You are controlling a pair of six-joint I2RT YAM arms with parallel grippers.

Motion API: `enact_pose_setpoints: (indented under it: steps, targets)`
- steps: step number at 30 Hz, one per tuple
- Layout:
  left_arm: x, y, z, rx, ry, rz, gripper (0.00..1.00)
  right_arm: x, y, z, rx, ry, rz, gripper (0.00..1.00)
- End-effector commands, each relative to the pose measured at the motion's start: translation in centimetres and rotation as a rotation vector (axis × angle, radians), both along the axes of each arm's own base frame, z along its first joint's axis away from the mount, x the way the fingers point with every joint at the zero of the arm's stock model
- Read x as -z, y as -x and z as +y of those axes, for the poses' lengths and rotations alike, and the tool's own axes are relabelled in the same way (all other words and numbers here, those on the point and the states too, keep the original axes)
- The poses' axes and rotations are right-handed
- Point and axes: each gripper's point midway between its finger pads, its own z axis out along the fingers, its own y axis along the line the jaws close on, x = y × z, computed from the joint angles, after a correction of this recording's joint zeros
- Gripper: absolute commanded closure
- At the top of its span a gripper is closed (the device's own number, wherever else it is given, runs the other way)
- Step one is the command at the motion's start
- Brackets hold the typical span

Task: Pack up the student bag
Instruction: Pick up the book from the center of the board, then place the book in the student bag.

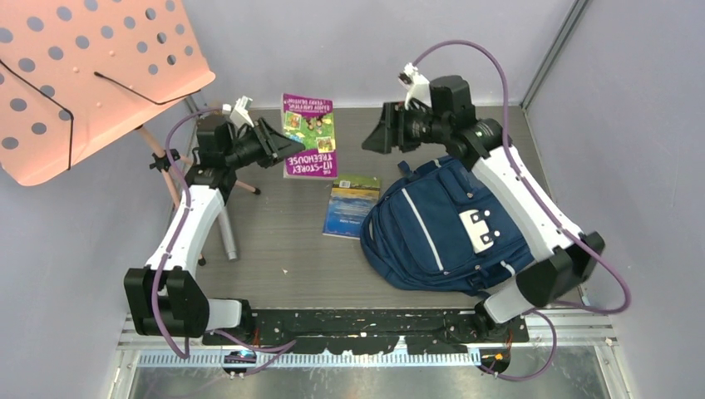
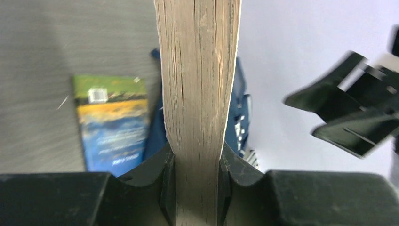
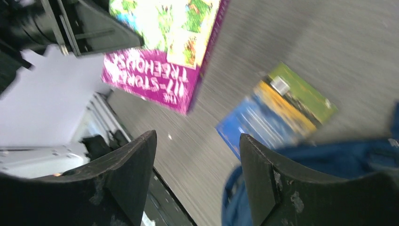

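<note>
The navy student bag (image 1: 449, 224) with white stripe trim lies on the right of the table; it also shows in the right wrist view (image 3: 329, 160) and the left wrist view (image 2: 237, 117). My left gripper (image 1: 278, 145) is shut on a purple paperback book (image 1: 309, 133) and holds it by its left edge, off the table; the page edge (image 2: 197, 84) stands clamped between the jaws (image 2: 196, 160). My right gripper (image 1: 378, 133) is open and empty in the air just past the bag's top end (image 3: 197, 155). The purple book shows in the right wrist view (image 3: 164, 47).
A second book with a blue, yellow and green cover (image 1: 351, 205) lies flat on the table just left of the bag, also seen from the wrists (image 2: 113, 127) (image 3: 277, 113). A pink perforated music stand (image 1: 91, 75) stands at the back left.
</note>
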Motion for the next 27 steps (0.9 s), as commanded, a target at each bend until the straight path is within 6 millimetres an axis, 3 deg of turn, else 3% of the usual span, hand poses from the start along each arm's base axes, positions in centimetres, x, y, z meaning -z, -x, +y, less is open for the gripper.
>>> enact_pose_setpoints:
  steps: [1,6,10,15,20,24,27]
  targets:
    - [3.7,1.1,1.7,-0.07,-0.168,0.045,1.0,3.6,2.8,-5.1,0.124,0.215,-0.027,0.29]
    - [6.5,1.9,1.6,-0.064,-0.2,0.125,1.0,10.7,7.0,-7.5,0.166,0.389,0.09,0.29]
    - [7.8,2.5,1.5,-0.055,-0.207,0.176,1.0,13.2,10.1,-7.4,0.171,0.496,0.106,0.3]
    - [8.4,3.4,1.8,-0.061,-0.232,0.185,1.0,15.1,10.7,-7.8,0.282,0.623,0.091,0.32]
    - [8.9,3.8,1.7,-0.054,-0.236,0.205,1.0,16.4,10.2,-9.9,0.428,0.825,0.014,0.33]
    - [8.8,3.8,1.8,-0.056,-0.241,0.198,1.0,17.4,10.3,-10.7,0.44,0.912,-0.023,0.33]
    - [8.8,3.9,1.8,-0.053,-0.241,0.199,1.0,18.2,10.2,-10.0,0.408,0.928,-0.031,0.33]
